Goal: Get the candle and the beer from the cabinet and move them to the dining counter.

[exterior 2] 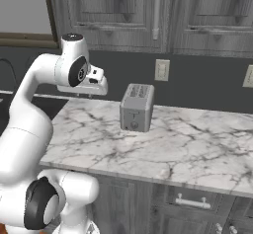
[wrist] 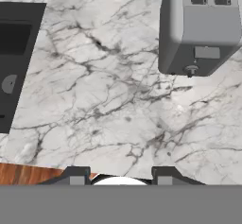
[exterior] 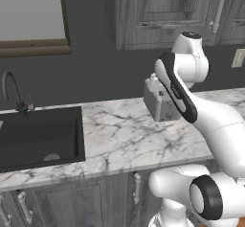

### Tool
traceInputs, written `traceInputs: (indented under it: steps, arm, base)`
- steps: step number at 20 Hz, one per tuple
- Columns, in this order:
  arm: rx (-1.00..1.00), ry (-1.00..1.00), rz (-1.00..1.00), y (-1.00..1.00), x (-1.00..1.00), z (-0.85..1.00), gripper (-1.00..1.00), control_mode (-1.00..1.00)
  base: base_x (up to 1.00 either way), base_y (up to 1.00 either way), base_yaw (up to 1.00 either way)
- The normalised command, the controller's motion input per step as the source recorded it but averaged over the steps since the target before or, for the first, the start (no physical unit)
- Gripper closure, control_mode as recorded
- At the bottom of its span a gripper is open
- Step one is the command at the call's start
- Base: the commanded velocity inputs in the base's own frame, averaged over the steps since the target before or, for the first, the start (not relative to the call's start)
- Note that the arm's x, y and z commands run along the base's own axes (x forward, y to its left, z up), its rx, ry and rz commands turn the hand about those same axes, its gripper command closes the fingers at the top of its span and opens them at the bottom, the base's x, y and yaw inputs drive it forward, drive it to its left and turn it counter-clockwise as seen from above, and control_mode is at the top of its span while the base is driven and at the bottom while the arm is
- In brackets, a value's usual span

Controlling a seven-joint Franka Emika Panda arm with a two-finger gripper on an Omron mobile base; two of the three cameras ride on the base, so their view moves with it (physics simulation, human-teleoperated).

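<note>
I have the arm folded up over the marble worktop (exterior: 119,135), its hand hanging above the stone. In the right base view the gripper (exterior 2: 88,95) sits in the left half of the frame, about mid-height, just left of the toaster (exterior 2: 137,107), and nothing is between its fingers. In the hand view the two dark fingertips (wrist: 76,175) poke up at the bottom centre with a plain gap between them, so I read them as standing apart and empty, though not spread wide.

The cabinet (exterior: 162,13) runs across the top of the left base view, grey wood-grain with panelled doors, all shut as far as I can see. One long silver bar handle (exterior: 218,5) hangs at the upper right of that frame; in the right base view the same sort of handle (exterior 2: 157,10) sits top centre. I cannot see inside the cabinet from here.

The toaster stands upright on the worktop near the dark back wall; from the hand view it fills the upper right, slots up and its knob facing me. The black sink (exterior: 38,137) takes the left middle of the left base view, with a dark curved faucet (exterior: 13,93) behind it. A wall outlet (exterior 2: 161,70) shows just above the toaster in the right base view, and a framed window (exterior: 31,15) occupies the upper left of the left base view
</note>
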Motion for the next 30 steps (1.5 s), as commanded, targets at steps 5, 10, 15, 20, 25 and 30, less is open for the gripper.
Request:
traceInputs:
  steps: [5, 10, 15, 20, 25, 30]
  arm:
    - [0.00, -0.08, 0.00, -0.04, -0.02, 0.00, -1.00, -1.00]
    - [0.00, -0.14, 0.00, -0.16, -0.02, 0.09, -1.00, -1.00]
    - [0.00, -0.23, 0.00, -0.23, -0.14, 0.21, -1.00, -1.00]
    - [0.00, -0.26, 0.00, -0.26, -0.30, 0.28, -1.00, -1.00]
    - [0.00, -0.26, 0.00, -0.23, -0.35, 0.33, -1.00, -1.00]
    - [0.00, -0.26, 0.00, -0.13, -0.29, 0.34, -1.00, -1.00]
  base:
    - [0.00, 0.00, 0.00]
    - [0.00, 0.00, 0.00]
    - [0.00, 0.00, 0.00]
    - [0.00, 0.00, 0.00]
    - [0.00, 0.00, 0.00]
    - [0.00, 0.00, 0.00]
